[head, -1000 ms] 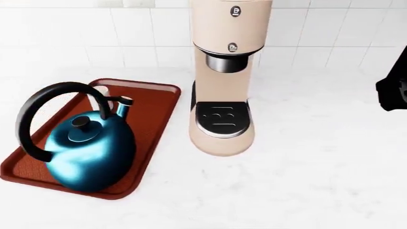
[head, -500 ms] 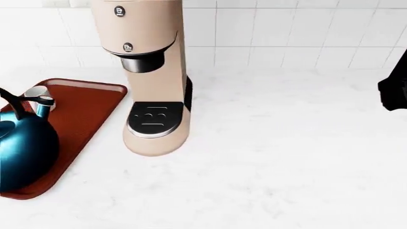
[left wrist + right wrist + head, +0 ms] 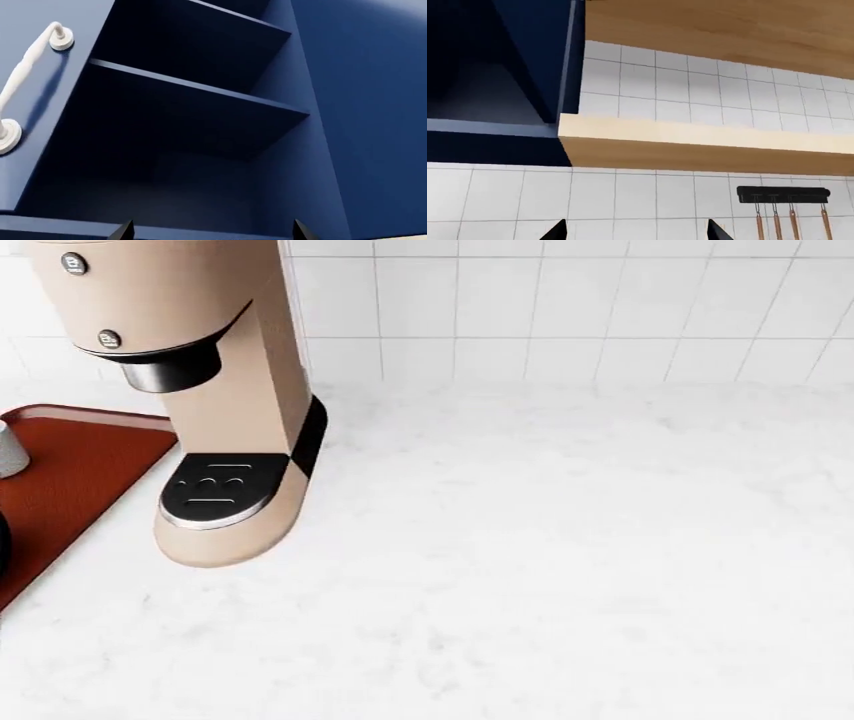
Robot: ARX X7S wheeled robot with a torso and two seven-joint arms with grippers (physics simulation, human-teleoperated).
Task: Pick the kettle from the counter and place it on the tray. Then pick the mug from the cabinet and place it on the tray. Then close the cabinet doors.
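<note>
The reddish-brown tray [image 3: 60,475] shows only as a corner at the head view's left edge. On it, just a sliver of the kettle [image 3: 6,452] is visible: a dark bit of body below. The white marble counter [image 3: 561,560] fills most of that view. The mug is partly in view on the tray. My left gripper [image 3: 211,235] is open, its two dark fingertips [image 3: 123,231] pointing into the open navy cabinet [image 3: 187,130], whose shelves look bare. My right gripper [image 3: 636,234] is open in front of the tiled wall, holding nothing. Neither gripper appears in the head view.
A tall beige coffee machine [image 3: 200,390] stands on the counter beside the tray. The cabinet door with a white handle [image 3: 23,85] hangs open. A wooden shelf [image 3: 707,142] runs beside the cabinet, and a black utensil rail [image 3: 784,194] hangs on the tiles.
The head view has swung to the right: kettle, tray and coffee machine have slid left, the kettle almost out of frame. The dark arm part at the right edge no longer shows.
</note>
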